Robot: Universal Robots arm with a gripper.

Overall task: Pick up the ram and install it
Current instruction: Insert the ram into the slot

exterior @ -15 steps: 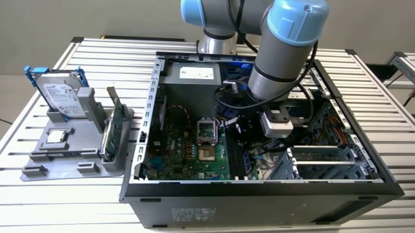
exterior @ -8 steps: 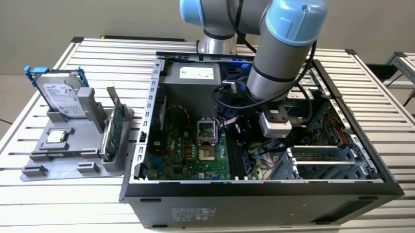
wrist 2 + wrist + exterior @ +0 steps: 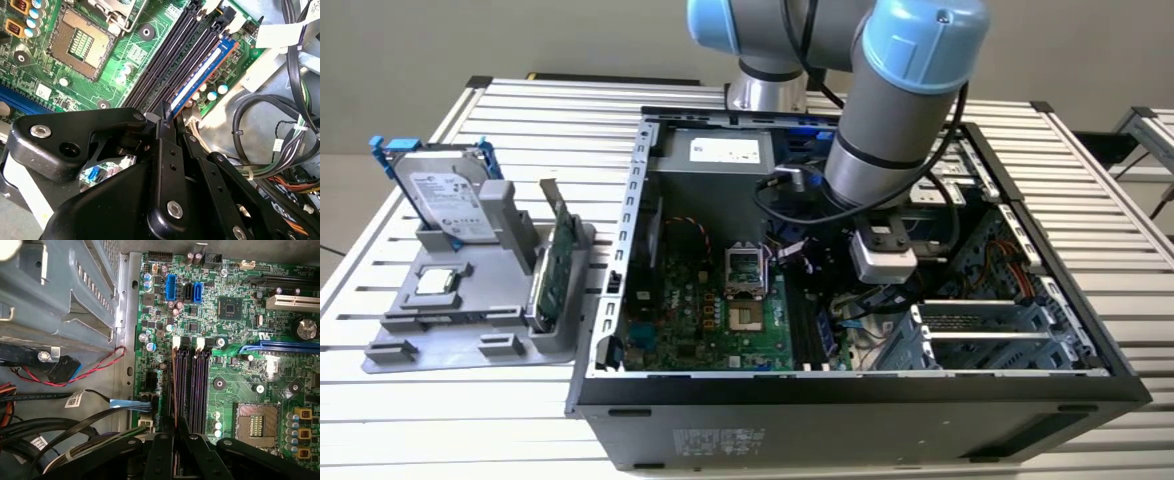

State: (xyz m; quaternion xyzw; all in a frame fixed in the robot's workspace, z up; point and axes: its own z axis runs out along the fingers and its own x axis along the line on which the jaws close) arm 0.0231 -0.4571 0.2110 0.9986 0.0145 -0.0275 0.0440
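Observation:
The ram (image 3: pixel 207 70) is a slim blue-green stick standing on edge along the memory slot nearest the motherboard's edge, beside the empty black slots (image 3: pixel 170 55). My gripper (image 3: pixel 167 117) is shut on the stick's near end, black fingers pressed to both faces. In the first wrist view the ram (image 3: pixel 175 385) shows edge-on as a thin line running from the gripper (image 3: pixel 176 432) up the outermost slot. In the exterior view the arm reaches down into the open computer case, and the ram (image 3: pixel 826 335) is a blue strip below the gripper (image 3: pixel 833 312). I cannot tell whether it is fully seated.
The CPU socket (image 3: pixel 80 42) lies beside the slots. Bundled cables (image 3: pixel 280 125) and a drive cage (image 3: pixel 987 330) crowd the other side. Outside the case, at the exterior view's left, a grey holder (image 3: pixel 467 320) carries a hard drive (image 3: pixel 447 195) and a green expansion card (image 3: pixel 558 270).

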